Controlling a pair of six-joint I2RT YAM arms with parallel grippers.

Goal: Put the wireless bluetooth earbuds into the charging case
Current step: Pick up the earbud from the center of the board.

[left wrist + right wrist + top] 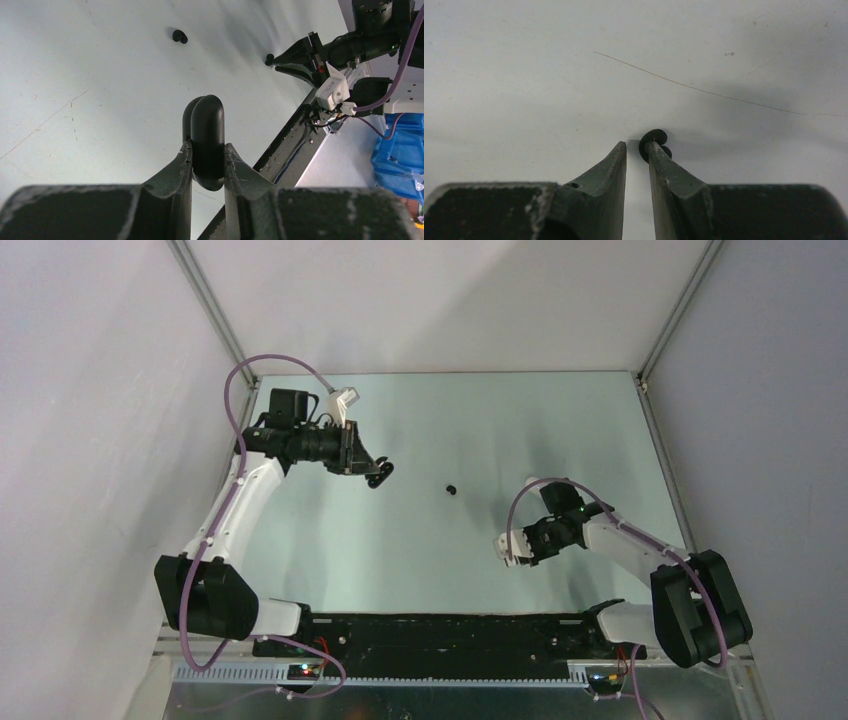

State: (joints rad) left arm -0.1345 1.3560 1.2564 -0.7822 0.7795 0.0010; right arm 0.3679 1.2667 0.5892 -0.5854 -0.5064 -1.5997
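left pincer clamped on black charging case, right pincer slightly apart, black earbud at one fingertip

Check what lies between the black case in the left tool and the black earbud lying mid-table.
Nothing: bare table separates the black case from the black earbud, shown in the left wrist view.

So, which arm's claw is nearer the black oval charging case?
Left. The left claw clamps the black oval charging case; the right claw is across the table, beside a tiny black earbud.
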